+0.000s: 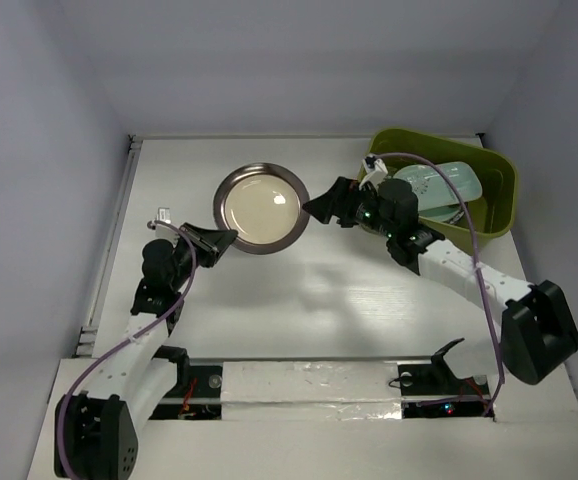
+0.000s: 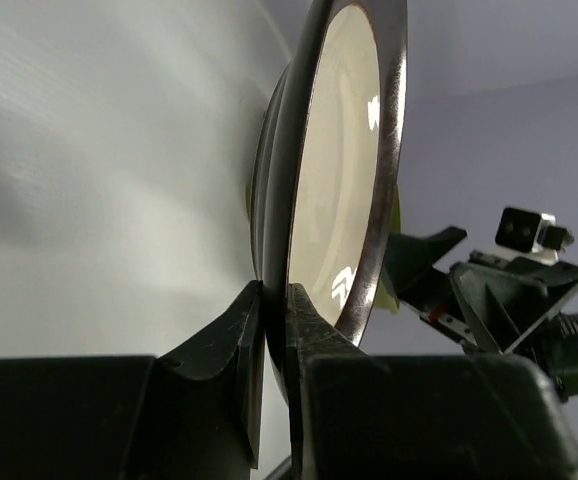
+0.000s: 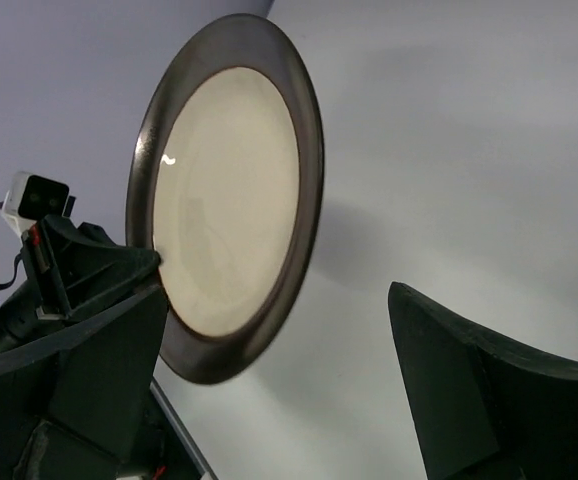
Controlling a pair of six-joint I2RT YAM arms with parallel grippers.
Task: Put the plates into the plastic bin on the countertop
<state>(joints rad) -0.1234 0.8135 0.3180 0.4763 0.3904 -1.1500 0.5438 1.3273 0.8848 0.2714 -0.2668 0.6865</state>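
Plastic bin (image 1: 504,195): far right corner of the tabletop (image 1: 349,300). On top inside it lies a mint rectangular divided plate (image 1: 454,180). More dishes sit under it, mostly hidden by the right arm.

Metal-rimmed cream plate (image 1: 260,208) (image 2: 344,170) (image 3: 229,210): outside the bin, over mid tabletop toward the far edge, well apart from the bin's left wall. It is raised well off the tabletop.

Left tool (image 1: 221,240) (image 2: 274,300): clamped on the plate's near-left rim, one finger above and one below.

Right tool (image 1: 321,205) (image 3: 279,370): spread wide just beside the plate's right rim, gripping nothing.

Rail (image 1: 119,230) runs along the left edge. A bare white surface stretches from the plate to the near edge.
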